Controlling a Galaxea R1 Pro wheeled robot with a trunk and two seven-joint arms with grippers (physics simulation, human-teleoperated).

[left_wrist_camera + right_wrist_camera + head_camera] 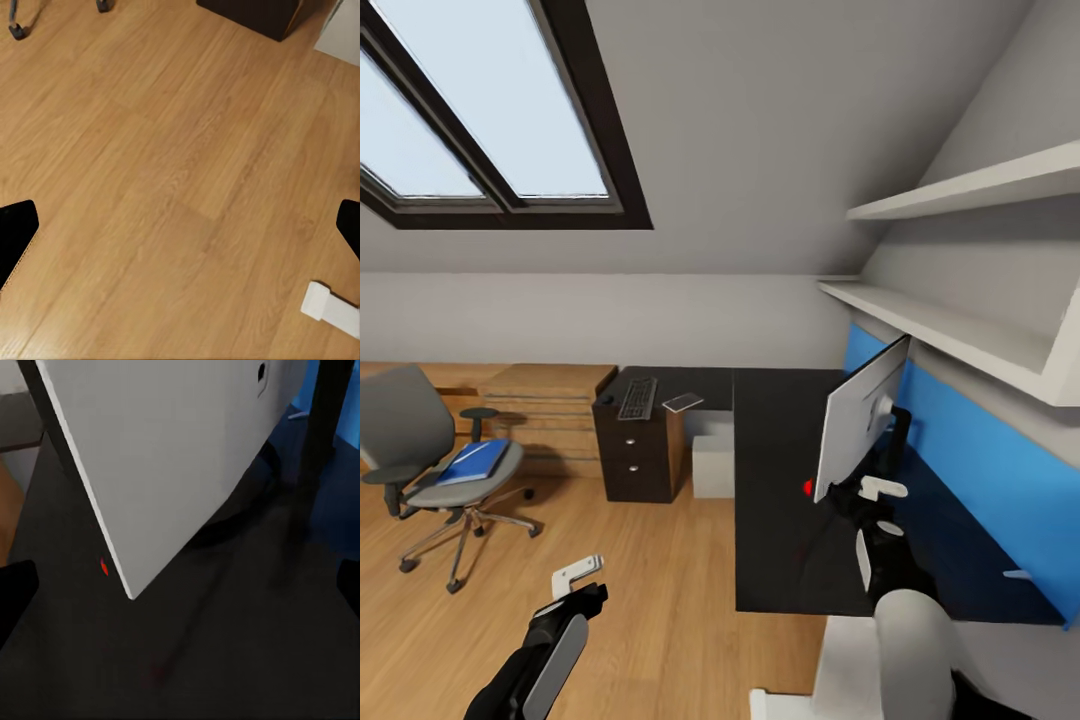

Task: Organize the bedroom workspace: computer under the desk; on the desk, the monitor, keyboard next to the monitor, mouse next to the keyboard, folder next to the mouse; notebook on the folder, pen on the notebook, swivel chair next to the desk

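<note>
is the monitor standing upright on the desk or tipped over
Upright. The monitor stands on its thin black stand on the black desk, pale back toward the camera, screen facing away from the blue wall panel.

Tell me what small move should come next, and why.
Probably ease the right gripper toward the monitor's lower edge. The monitor stands on the desk with its pale back facing the blue wall panel, the gripper's fingers look spread and empty, and the keyboard lies far off.

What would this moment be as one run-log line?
right gripper: open, behind pale grey-white monitor on glossy black desk | left gripper: open over floor | bright blue folder: on chair
</note>
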